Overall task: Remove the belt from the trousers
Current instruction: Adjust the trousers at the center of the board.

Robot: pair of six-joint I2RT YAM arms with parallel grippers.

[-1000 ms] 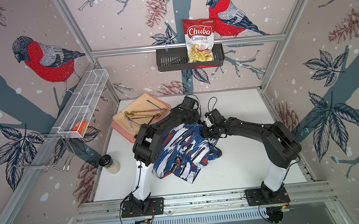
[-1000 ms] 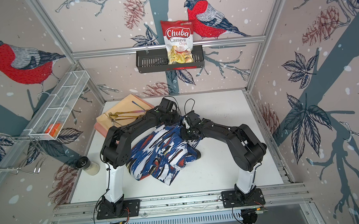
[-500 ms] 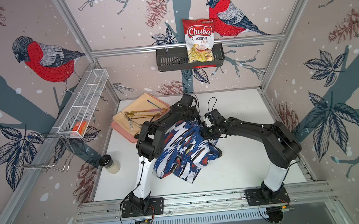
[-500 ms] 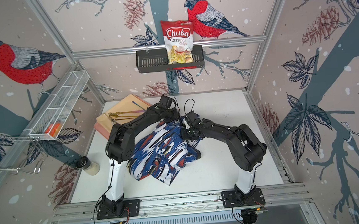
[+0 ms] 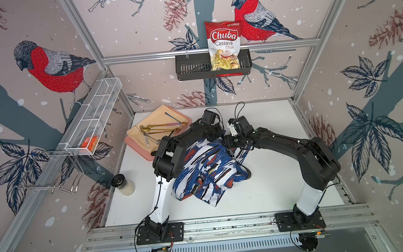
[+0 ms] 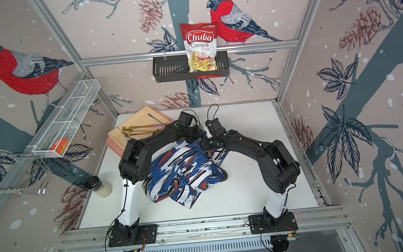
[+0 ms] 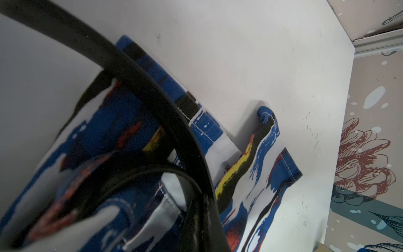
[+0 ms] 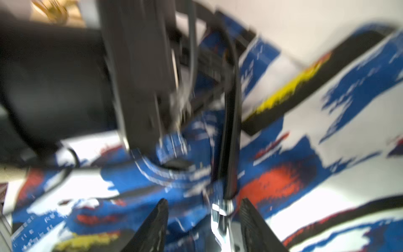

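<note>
The trousers [image 5: 206, 170] lie crumpled mid-table, printed in blue, white, black and red. Both arms reach over their far edge. In the left wrist view the black belt [image 7: 152, 96] arcs over the cloth and runs into my left gripper [image 7: 202, 231], which is shut on the strap. In the right wrist view my right gripper [image 8: 204, 220] stands open, its fingers [image 8: 157, 218] well apart. The belt's silvery buckle [image 8: 219, 218] sits between them, near one finger, and the strap [image 8: 231, 131] leads away from it. In both top views the grippers [image 5: 222, 139] [image 6: 203, 141] are close together.
A pink tray [image 5: 135, 144] with a beige cloth and gold cutlery sits at the back left, close behind the left arm. A shaker jar [image 5: 123, 183] stands at the left edge. On the walls hang a black basket [image 5: 186, 68] with a chips bag and a white mesh shelf [image 5: 96, 115].
My left gripper has closed on the belt strap. My right gripper has opened, and the buckle now sits loose between its fingers. The left arm moved slightly down.
</note>
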